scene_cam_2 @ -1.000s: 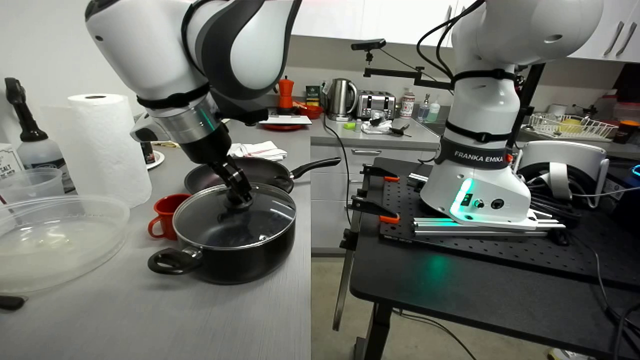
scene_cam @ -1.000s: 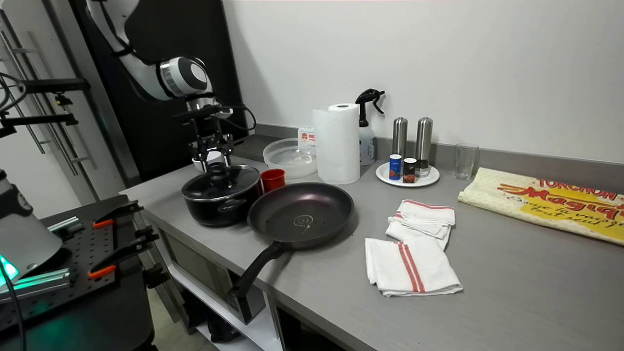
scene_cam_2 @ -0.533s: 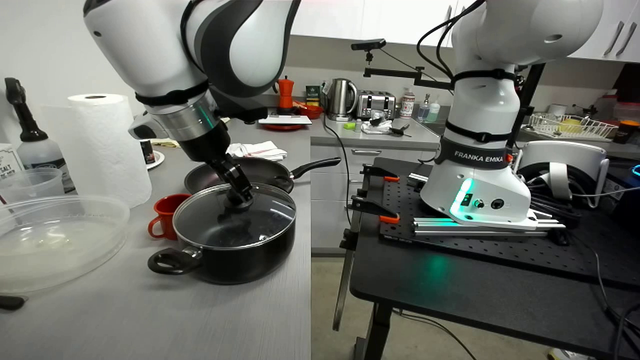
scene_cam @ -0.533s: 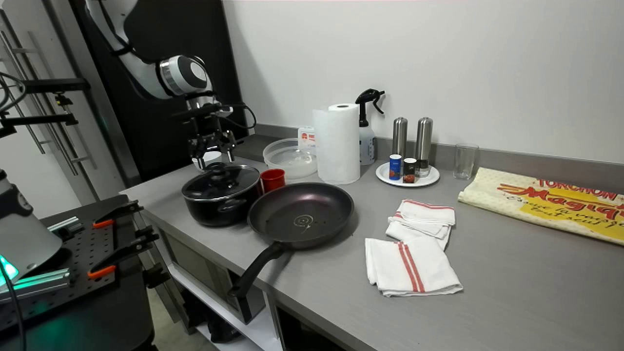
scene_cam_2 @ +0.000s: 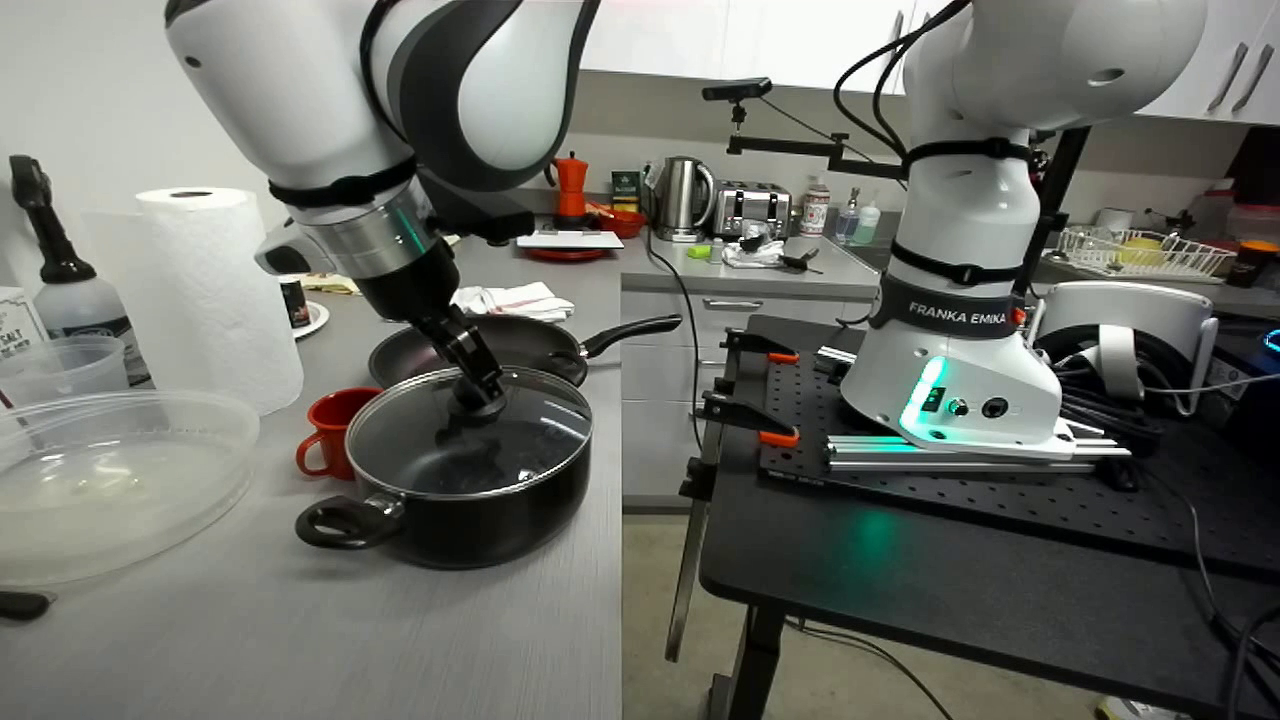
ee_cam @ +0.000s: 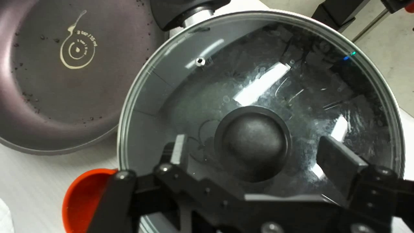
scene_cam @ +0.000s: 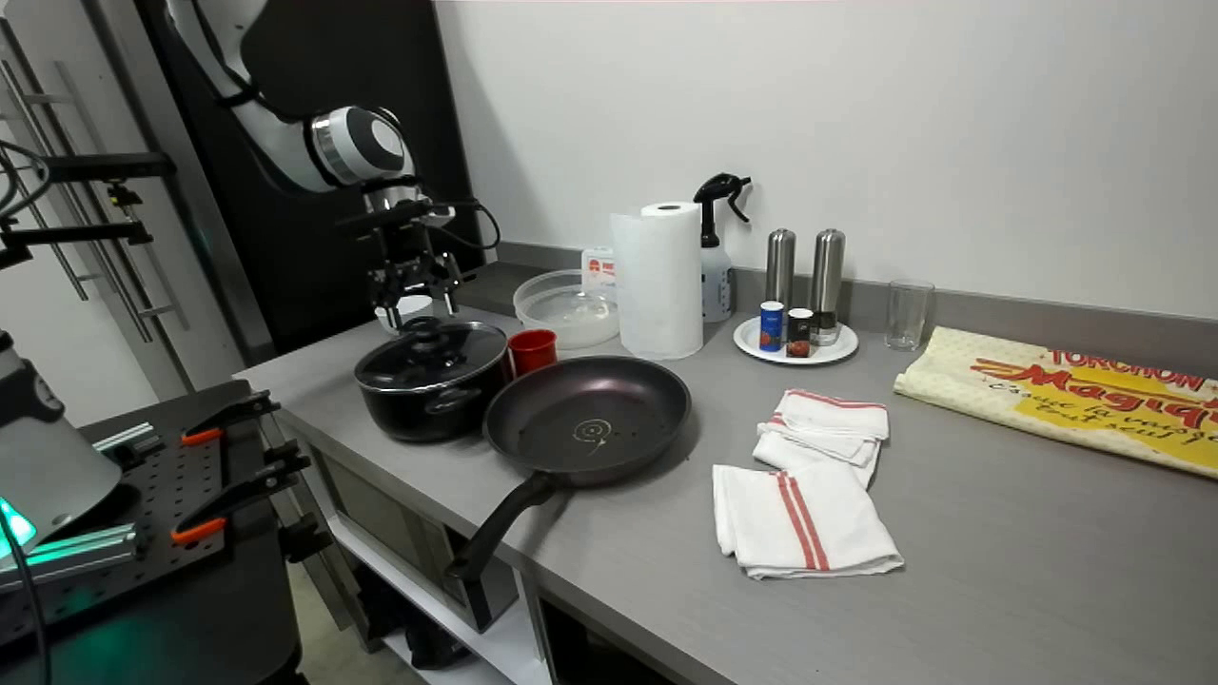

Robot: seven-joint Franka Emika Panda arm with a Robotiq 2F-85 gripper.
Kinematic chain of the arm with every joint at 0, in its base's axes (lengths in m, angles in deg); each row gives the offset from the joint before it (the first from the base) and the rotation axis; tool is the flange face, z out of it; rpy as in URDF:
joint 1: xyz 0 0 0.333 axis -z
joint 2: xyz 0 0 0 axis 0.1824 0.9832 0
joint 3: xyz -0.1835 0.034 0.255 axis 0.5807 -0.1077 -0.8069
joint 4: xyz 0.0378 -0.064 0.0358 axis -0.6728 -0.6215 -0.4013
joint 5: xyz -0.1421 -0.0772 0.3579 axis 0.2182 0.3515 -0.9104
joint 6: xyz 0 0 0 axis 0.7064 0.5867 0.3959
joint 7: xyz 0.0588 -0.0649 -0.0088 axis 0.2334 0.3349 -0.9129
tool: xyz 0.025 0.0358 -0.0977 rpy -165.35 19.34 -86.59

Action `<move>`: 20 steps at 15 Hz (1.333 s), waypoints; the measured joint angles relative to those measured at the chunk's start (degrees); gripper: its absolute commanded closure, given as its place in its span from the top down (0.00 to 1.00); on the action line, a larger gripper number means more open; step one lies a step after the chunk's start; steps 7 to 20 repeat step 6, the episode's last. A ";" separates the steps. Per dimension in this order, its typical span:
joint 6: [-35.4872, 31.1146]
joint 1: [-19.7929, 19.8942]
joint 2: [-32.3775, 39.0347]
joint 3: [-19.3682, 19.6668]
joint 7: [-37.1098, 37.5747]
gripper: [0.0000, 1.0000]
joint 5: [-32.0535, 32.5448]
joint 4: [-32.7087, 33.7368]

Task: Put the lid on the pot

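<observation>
The glass lid (scene_cam_2: 545, 440), metal-rimmed with a black knob (ee_cam: 254, 142), lies flat on the black pot (scene_cam_2: 480, 535). All round, its rim follows the pot's top edge. In the wrist view my gripper (ee_cam: 258, 153) is spread wide, one finger on each side of the knob with a gap to both. Nothing is held. In an exterior view the gripper (scene_cam: 422, 311) hangs right over the knob from above; how far the fingertips reach down beside it is hard to tell. A side handle (scene_cam_2: 345, 522) of the pot sticks out over the counter.
A black frying pan (scene_cam: 590, 423) stands close beside the pot. Near both is a red cup (scene_cam_2: 335, 430). Behind are a clear plastic bowl (scene_cam_2: 120, 490) and a paper towel roll (scene_cam: 658, 285). The counter's edge (scene_cam_2: 620, 600) runs near the pot.
Over the last second my fingers have spread apart and let go of the knob. The arm has shifted very slightly upward. Lid and pot have stayed in place.
</observation>
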 measured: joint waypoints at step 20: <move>0.00 0.00 -0.26 0.00 0.21 1.00 0.00 0.00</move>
